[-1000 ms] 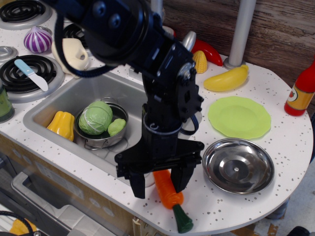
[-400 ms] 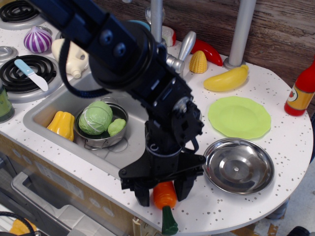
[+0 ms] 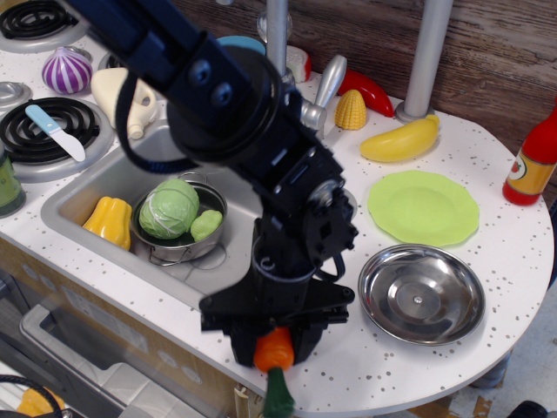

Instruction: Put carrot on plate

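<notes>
Gripper fingers are clamped on the carrot near the counter's front edge, the orange body pinched between the black jaws and the dark green stem end hanging down past the counter rim. To the right, well apart from the carrot, sits the silver metal plate, and beyond it the light-green plate, bare. A yellow banana lies behind that plate. Left of the arm, the sink holds a pot with a cabbage.
</notes>
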Robot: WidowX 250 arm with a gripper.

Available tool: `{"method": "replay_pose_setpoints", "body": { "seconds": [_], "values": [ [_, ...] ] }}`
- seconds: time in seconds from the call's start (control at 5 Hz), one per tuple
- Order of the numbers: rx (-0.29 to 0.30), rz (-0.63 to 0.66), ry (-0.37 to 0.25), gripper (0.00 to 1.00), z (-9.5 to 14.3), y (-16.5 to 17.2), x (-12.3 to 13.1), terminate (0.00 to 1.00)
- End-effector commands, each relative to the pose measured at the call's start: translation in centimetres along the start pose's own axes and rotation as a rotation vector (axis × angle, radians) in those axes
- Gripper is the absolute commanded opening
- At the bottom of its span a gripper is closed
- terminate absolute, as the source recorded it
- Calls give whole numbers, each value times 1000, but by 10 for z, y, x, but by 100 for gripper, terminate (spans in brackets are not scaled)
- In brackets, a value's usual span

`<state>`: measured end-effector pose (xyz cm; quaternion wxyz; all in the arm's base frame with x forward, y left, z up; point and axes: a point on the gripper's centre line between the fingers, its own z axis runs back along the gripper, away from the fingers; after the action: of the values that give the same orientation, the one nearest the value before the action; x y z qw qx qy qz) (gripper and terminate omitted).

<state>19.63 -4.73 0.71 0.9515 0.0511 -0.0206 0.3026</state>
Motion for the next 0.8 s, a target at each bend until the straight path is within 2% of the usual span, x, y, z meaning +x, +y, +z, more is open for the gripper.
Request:
{"method": "replay_pose_setpoints", "body": {
  "seconds": [0.0,0.4,0.6],
  "values": [
    [34,-340,-157,0,42,-8,35,0],
    [60,-827,-337,0,50,-57,102,0],
    [-69,-1048,-421,0,48,-90,129,0]
  ]
}}
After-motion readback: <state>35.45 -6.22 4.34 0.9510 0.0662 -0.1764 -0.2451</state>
